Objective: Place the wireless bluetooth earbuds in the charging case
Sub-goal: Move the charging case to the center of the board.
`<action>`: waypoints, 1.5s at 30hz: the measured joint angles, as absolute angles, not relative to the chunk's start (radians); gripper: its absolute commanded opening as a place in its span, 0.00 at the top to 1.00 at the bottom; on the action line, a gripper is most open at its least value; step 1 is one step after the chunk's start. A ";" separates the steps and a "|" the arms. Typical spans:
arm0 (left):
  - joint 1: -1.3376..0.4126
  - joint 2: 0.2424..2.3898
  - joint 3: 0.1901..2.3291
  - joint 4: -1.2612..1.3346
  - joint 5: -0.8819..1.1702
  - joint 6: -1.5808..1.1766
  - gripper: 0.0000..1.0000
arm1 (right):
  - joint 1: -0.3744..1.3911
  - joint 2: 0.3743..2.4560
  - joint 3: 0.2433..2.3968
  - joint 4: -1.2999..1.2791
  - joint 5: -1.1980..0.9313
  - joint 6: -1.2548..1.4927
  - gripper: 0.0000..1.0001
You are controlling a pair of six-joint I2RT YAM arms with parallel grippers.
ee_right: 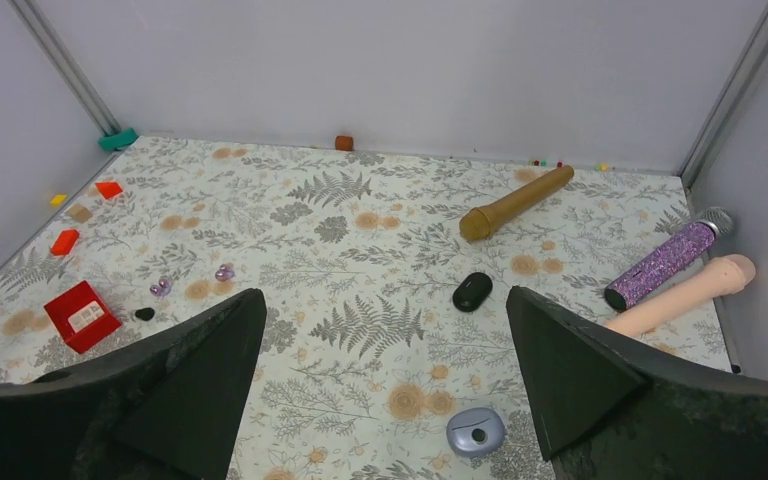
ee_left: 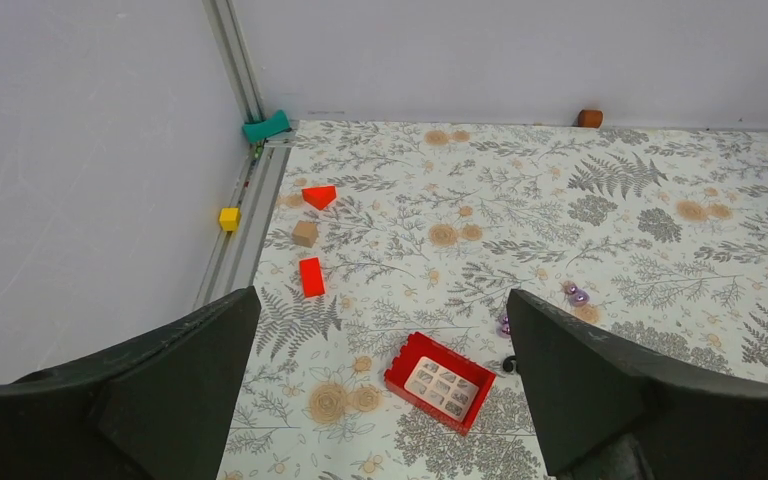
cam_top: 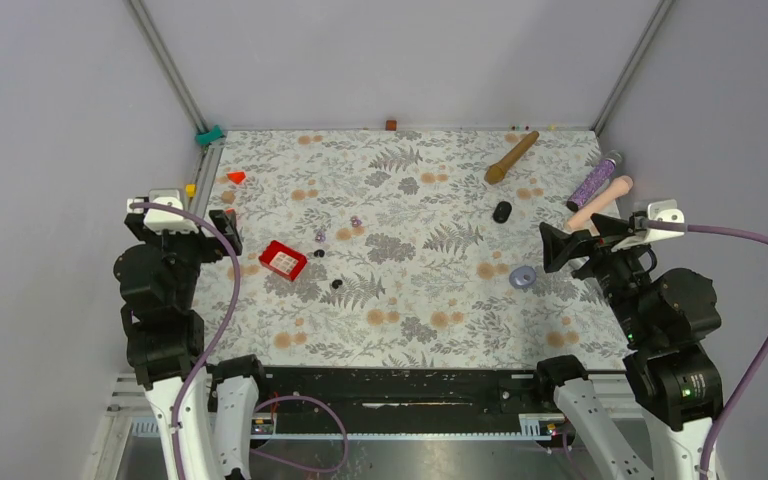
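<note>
Two pale purple earbuds [cam_top: 356, 220] [cam_top: 320, 236] and two black earbuds [cam_top: 318, 253] [cam_top: 337, 284] lie loose on the floral mat, just right of a red tray [cam_top: 282, 260]. In the left wrist view one purple bud [ee_left: 575, 294] shows clearly; a black one [ee_left: 509, 363] peeks from behind a finger. A closed black charging case [cam_top: 502, 211] and a closed lavender case [cam_top: 522, 276] rest towards the right. My left gripper [cam_top: 225, 228] [ee_left: 381, 292] hangs open and empty left of the tray. My right gripper [cam_top: 557, 247] [ee_right: 385, 291] is open and empty beside the lavender case [ee_right: 476, 432].
A wooden cylinder [cam_top: 511, 157], a glittery purple microphone [cam_top: 594, 180] and a pale pink cylinder [cam_top: 600, 203] lie at the back right. Small red blocks [ee_left: 311, 276] [ee_left: 319, 195], a tan cube [ee_left: 305, 233], a yellow cube [ee_left: 228, 218] and a teal piece [ee_left: 266, 127] sit along the left edge.
</note>
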State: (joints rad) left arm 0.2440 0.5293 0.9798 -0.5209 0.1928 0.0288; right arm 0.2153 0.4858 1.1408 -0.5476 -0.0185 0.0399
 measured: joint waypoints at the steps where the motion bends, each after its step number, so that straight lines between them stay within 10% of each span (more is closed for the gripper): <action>1: 0.246 0.526 0.980 -0.521 0.197 0.029 0.01 | 0.215 0.484 1.141 -0.546 -0.020 0.040 0.02; 30: 0.259 0.532 0.902 -0.598 0.625 0.205 0.01 | 0.215 0.487 1.026 -0.477 -0.234 -0.083 0.01; 45: 0.261 0.550 0.861 -0.509 0.515 0.157 0.01 | 0.199 0.561 0.960 -0.375 -0.074 0.009 0.02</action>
State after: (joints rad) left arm 0.2611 0.5503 0.8608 -0.5091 0.5152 0.1570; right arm 0.1993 0.5613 0.9596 -0.3748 -0.0742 0.0093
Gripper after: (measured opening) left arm 0.985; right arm 0.988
